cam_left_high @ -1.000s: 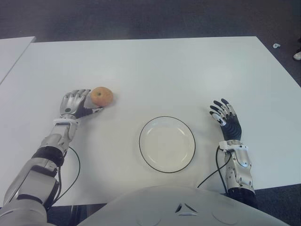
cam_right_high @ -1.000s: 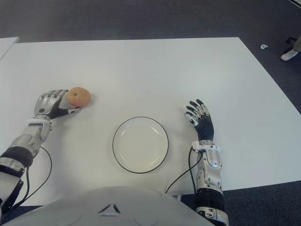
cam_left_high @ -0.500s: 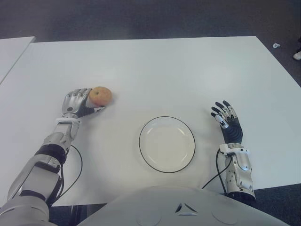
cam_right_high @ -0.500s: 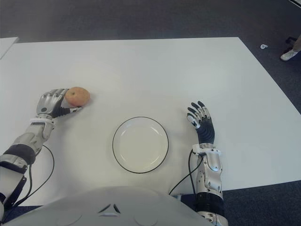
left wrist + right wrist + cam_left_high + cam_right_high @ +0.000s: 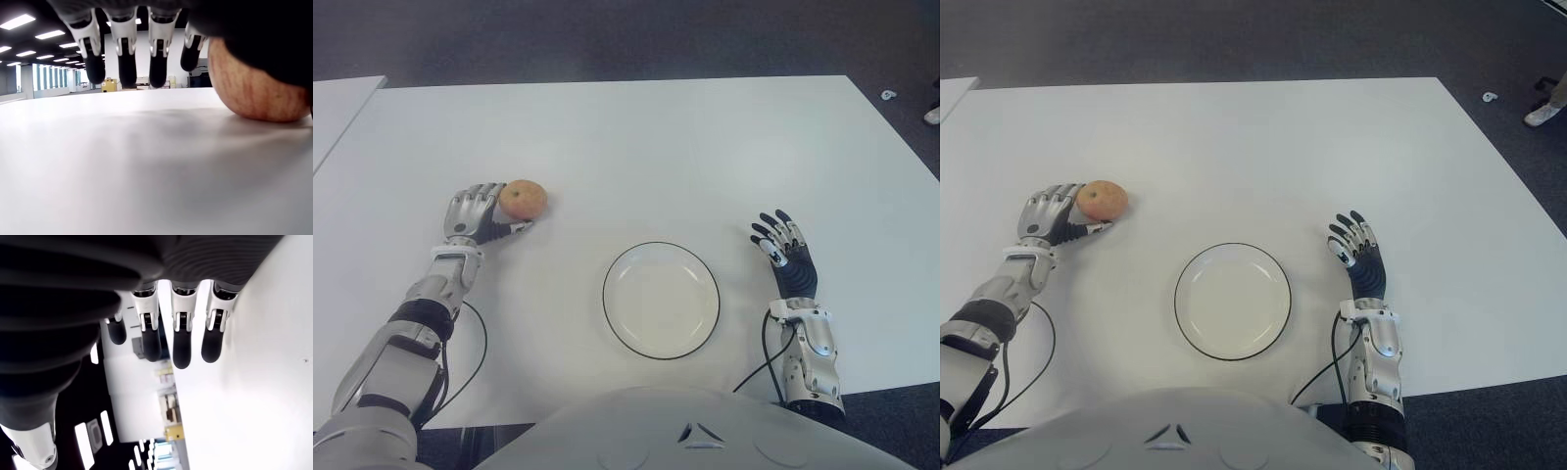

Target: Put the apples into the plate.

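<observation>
One reddish-yellow apple [image 5: 523, 200] sits on the white table [image 5: 656, 147], to the left of and beyond the plate. The white plate with a dark rim [image 5: 661, 300] lies bare near the table's front edge. My left hand [image 5: 485, 211] is right beside the apple on its left, with the thumb reaching under the apple's near side. In the left wrist view its fingers [image 5: 126, 54] hang spread above the table and the apple [image 5: 259, 83] lies against the palm side, with no finger wrapped round it. My right hand [image 5: 783, 245] shows to the right of the plate, open.
A second white table [image 5: 337, 103] begins at the far left. Dark floor surrounds the table, with a small pale object [image 5: 889, 95] on it at the far right. Cables trail from both forearms near the front edge.
The left hand has stayed practically still against the apple. The right hand has stayed practically in place. The apple and plate stay put.
</observation>
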